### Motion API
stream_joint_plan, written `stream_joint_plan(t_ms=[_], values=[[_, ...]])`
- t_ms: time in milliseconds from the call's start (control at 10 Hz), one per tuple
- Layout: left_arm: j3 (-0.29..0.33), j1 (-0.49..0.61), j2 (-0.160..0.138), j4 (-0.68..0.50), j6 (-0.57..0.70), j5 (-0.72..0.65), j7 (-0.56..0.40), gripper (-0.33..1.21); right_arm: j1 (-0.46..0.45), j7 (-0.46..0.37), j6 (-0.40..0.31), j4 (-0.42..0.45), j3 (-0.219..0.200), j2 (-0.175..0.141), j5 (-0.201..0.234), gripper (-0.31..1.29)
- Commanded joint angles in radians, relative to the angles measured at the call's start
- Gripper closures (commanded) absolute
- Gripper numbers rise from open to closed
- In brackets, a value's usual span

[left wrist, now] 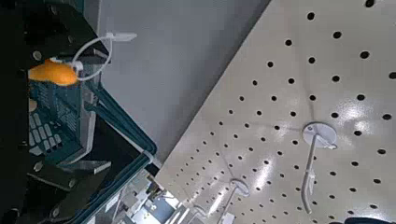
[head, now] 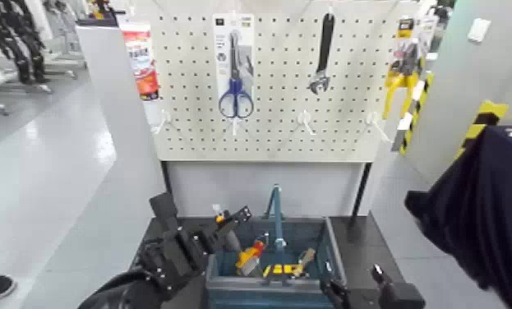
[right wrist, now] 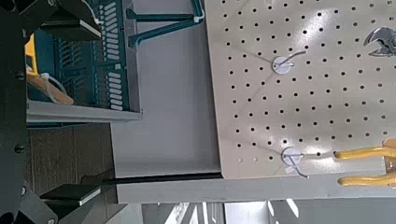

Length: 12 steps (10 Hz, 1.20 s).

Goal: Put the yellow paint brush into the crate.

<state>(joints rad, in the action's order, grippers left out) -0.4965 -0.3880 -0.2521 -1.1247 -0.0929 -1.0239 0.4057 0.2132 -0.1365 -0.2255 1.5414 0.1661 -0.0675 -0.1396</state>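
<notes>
Left claw (head: 203, 210) open, lower centre-left, near the crate's (head: 334, 255) edge; my wrist view adds the brush's (left wrist: 54, 73) tie (left wrist: 110, 49). Right claw (head: 355, 281) open, lower right.

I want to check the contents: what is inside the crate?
Inside the crate show a red-and-orange item, yellow pieces and a tan one. The left hand hides its left rear corner; anything beneath the items stays unseen.
</notes>
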Motion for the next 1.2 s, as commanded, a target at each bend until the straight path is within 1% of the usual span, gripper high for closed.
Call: stream_joint_plan(t_ms=[100,300,600,700,900,1000,1100,1200], values=[[0.039,0.024,-0.006,-0.060,0.028,0.061,-0.039,0.09,0.000,0.000,0.000,0.000,0.000,0.000,0.000,0.15],[0.096,0.055,-0.009,-0.144,0.028,0.157,-0.105,0.09,0.002,0.000,0.000,0.000,-0.002,0.000,0.000,0.15],[0.130,0.092,-0.010,-0.214,0.064,0.277,-0.140,0.09,0.002,0.000,0.000,0.000,-0.002,0.000,0.000,0.15],[0.148,0.123,-0.009,-0.247,0.091,0.341,-0.169,0.09,0.003,0.000,0.000,0.002,-0.003,0.000,0.000,0.15],[0.187,0.202,-0.009,-0.343,0.099,0.475,-0.242,0.09,0.006,0.000,-0.002,0.006,-0.007,0.000,0.000,0.15],[0.202,0.247,-0.009,-0.395,0.105,0.530,-0.292,0.09,0.006,0.000,-0.005,0.008,-0.008,0.000,0.000,0.15],[0.225,0.297,-0.003,-0.445,0.101,0.596,-0.327,0.09,0.011,0.000,-0.006,0.011,-0.011,0.000,0.000,0.15],[0.239,0.333,0.002,-0.474,0.094,0.631,-0.350,0.09,0.012,0.000,-0.008,0.014,-0.014,0.000,0.000,0.15]])
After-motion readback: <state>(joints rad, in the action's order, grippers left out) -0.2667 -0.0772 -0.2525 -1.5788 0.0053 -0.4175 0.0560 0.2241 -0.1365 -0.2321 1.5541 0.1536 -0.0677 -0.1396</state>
